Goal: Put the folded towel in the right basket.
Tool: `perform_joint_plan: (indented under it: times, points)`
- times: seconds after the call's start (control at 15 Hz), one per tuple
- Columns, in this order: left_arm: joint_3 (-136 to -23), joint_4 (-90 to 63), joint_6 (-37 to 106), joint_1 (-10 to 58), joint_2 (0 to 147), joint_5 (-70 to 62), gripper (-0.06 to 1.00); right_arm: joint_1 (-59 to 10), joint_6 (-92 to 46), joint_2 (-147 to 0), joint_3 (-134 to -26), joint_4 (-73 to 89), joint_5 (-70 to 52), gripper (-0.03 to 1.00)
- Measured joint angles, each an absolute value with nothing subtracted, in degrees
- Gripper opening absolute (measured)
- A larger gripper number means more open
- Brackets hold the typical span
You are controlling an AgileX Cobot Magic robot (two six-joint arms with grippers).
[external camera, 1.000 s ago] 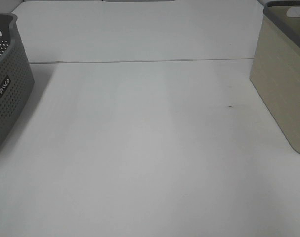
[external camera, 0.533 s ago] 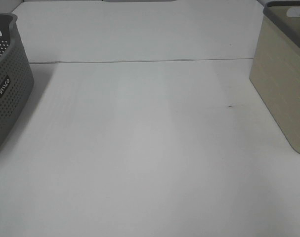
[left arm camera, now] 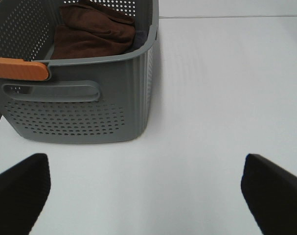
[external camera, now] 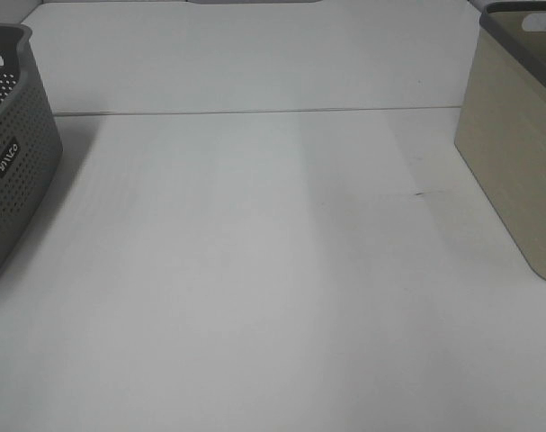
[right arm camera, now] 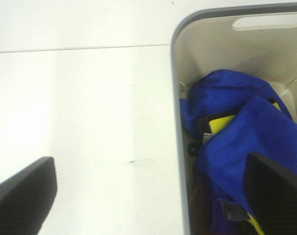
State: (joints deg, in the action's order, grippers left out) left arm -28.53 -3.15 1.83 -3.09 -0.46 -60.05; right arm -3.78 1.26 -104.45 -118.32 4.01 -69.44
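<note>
A brown folded towel (left arm camera: 92,32) lies inside the grey perforated left basket (left arm camera: 75,112), which also shows at the left edge of the exterior view (external camera: 12,171). The beige right basket (external camera: 515,153) stands at the right edge. In the right wrist view its rim (right arm camera: 180,98) frames blue and yellow cloth (right arm camera: 251,127) lying inside. My left gripper (left arm camera: 147,193) is open and empty above the table, short of the grey basket. My right gripper (right arm camera: 150,193) is open and empty, over the beige basket's near wall. Neither arm shows in the exterior view.
An orange handle (left arm camera: 18,68) sits on the grey basket's rim. A seam (external camera: 255,112) runs across the white table at the back. A small dark mark (external camera: 419,193) lies near the beige basket.
</note>
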Motion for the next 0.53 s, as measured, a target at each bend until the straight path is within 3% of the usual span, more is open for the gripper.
perform_joint_plan:
  times: [0.33,0.4,0.53]
  points:
    - [-28.53,-3.15,1.83,-3.09,-0.46,-60.05,0.99,-6.19,4.47,-85.2,-99.24,3.38,-69.33,0.98]
    - [-28.53,-3.15,1.83,-3.09,-0.46,-60.05,0.99,-6.19,5.21,-72.71,-86.29,2.18,-68.53,0.98]
    - [-28.53,-3.15,1.83,-3.09,-0.46,-60.05,0.99,-6.19,5.21,-59.64,-73.8,1.89,-66.18,0.98]
